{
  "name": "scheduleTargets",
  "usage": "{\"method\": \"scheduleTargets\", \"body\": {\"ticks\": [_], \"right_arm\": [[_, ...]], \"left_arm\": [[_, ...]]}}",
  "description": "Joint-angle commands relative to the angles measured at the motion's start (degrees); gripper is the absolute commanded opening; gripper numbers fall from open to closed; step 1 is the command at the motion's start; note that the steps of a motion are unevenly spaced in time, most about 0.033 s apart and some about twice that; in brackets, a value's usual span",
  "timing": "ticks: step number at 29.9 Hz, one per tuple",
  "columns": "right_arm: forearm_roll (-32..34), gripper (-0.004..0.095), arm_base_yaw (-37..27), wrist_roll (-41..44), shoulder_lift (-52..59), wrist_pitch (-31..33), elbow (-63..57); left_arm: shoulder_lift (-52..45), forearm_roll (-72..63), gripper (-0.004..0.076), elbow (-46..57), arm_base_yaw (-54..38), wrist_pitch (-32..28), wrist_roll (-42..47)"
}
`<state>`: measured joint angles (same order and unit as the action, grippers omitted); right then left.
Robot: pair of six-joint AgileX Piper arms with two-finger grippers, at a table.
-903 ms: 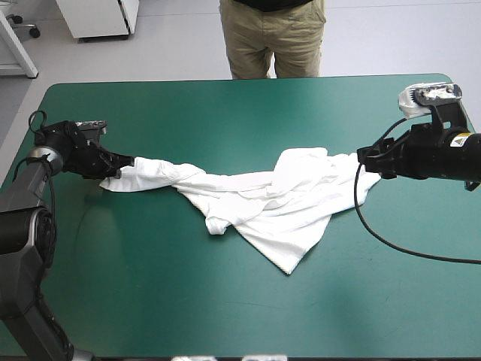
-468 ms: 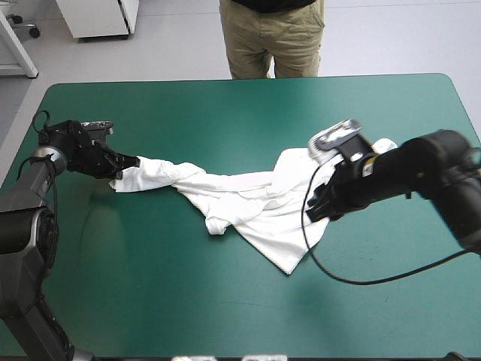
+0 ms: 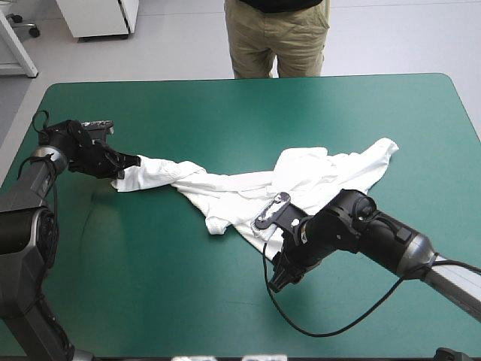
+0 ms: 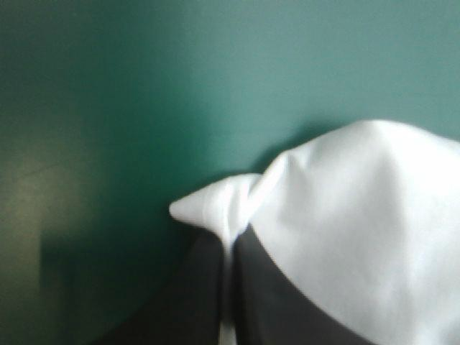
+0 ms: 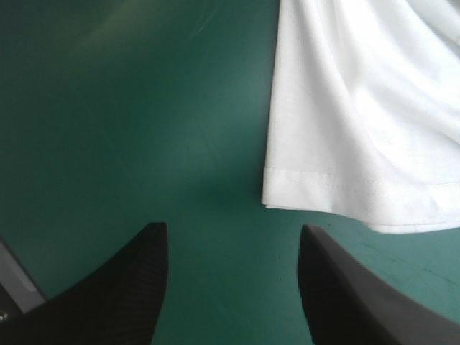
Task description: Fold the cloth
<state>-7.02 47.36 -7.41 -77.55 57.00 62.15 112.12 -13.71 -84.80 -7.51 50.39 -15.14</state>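
A table with a teal-green cover and rounded far corners fills most of the high view. Beyond its far edge lies a pale grey floor. A white cabinet stands there toward the left, near a slanted white leg and a black caster.

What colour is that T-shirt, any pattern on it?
The T-shirt is plain white with no pattern, clearest in the high view.

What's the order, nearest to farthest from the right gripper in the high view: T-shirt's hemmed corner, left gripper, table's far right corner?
1. T-shirt's hemmed corner, just ahead of right gripper.
2. Left gripper, at the left.
3. Table's far right corner, beyond.
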Motion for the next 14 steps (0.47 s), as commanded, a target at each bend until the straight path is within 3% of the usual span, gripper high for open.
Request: {"method": "scheduleTargets", "body": {"ticks": [1, 14], "right_arm": [[0.12, 0.0509, 0.11, -0.50, 0.94, -6.18, -2.10], [1.06, 0.0495, 0.11, -3.18, -14.33, -9.75, -2.68]], "left_arm": [[-1.50, -2.19, -0.0009, -0.23, 0.71, 2.36, 0.30], [-1.50, -2.40, -0.0009, -0.23, 0.71, 2.33, 0.30]]}}
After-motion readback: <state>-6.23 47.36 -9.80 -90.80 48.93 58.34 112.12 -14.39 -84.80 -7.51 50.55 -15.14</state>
